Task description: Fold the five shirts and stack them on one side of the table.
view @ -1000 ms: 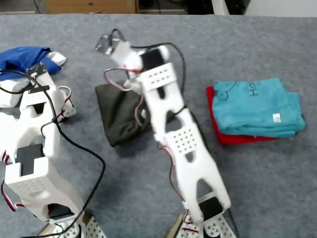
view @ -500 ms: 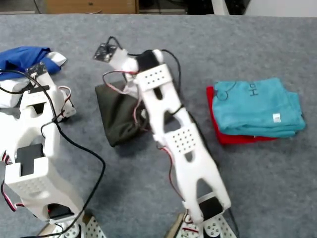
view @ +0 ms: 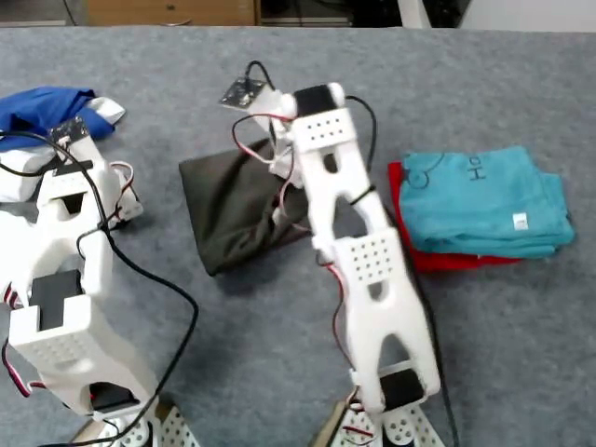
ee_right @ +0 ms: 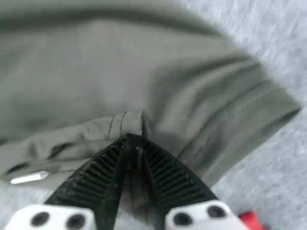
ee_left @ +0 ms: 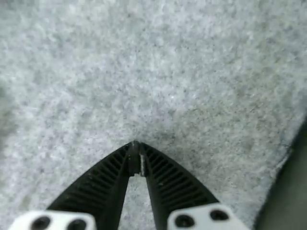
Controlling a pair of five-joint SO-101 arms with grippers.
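Looks like a robotics lab or maker workroom to me. I'm sitting on a bench (view: 521, 372) covered in fuzzy grey felt. My white perforated plastic left arm (view: 60, 279) and right arm (view: 372, 270) trail a loose black cable (view: 194, 312), and there's a light wooden cabinet (view: 172, 11) past the far edge.
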